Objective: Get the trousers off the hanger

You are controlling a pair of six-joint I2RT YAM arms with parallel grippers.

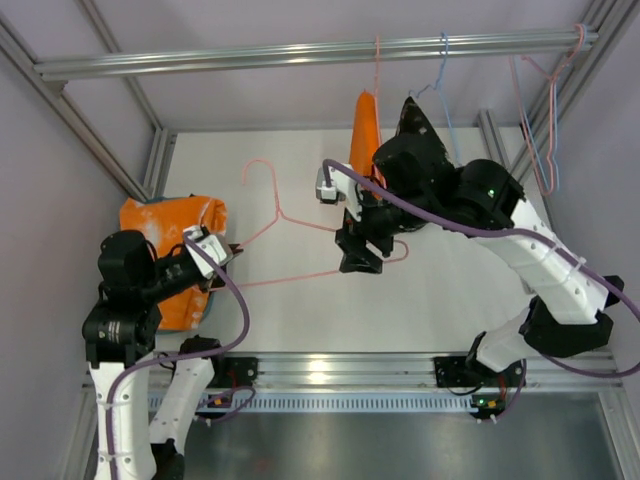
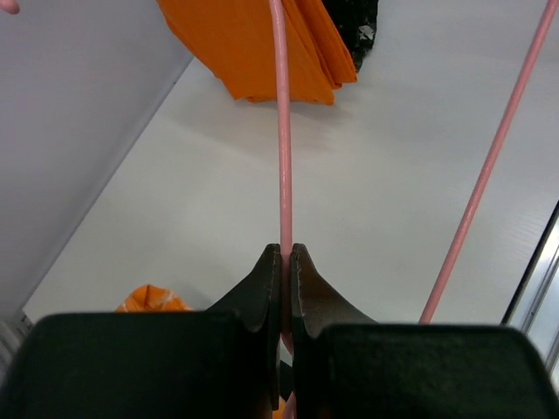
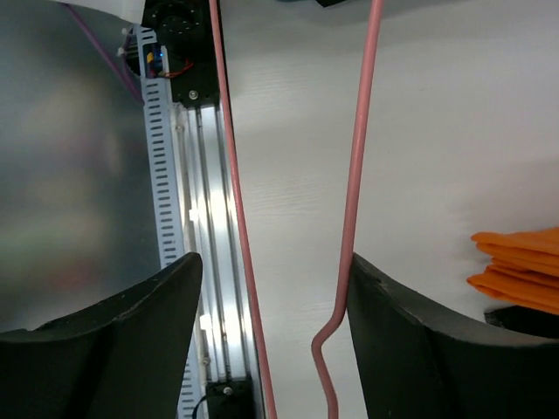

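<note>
Top external: you see the hanger (image 1: pixel 279 205) bare, lying left to right over the bench (image 1: pixel 450 300), with its hook toward the far side.
Trousers (image 1: pixel 165 235): a bunched orange heap on the bench at the near left, under the left arm. You can see no wire running through them, so I judge them already off.
Left hand (image 1: pixel 228 250): clamped on the hanger's left corner. The left wrist view shows the fingers pressed on the pink wire (image 2: pixel 281 131) with no gap.
Right hand (image 1: pixel 362 250): wide. In the right wrist view its fingers straddle two runs of the wire (image 3: pixel 356 157) and grip neither.
Long axis: the hanger spans from the left hand, beside the trousers, to the right hand at mid-bench.
Key relation: the trousers lie just left of the left hand and well apart from the right hand, so the left arm is the nearer one.
Height: you cannot tell whether the left corner touches the heap.
Others: an orange cloth (image 1: pixel 365 125) and a black garment (image 1: pixel 412 120) hang from the far rail (image 1: pixel 250 58). Do not take either for your target.
Next, as a judgement: carry the hanger right or far, away from the heap.
Risk: only one hand grips, so the wire may swing and snag the cloth.
</note>
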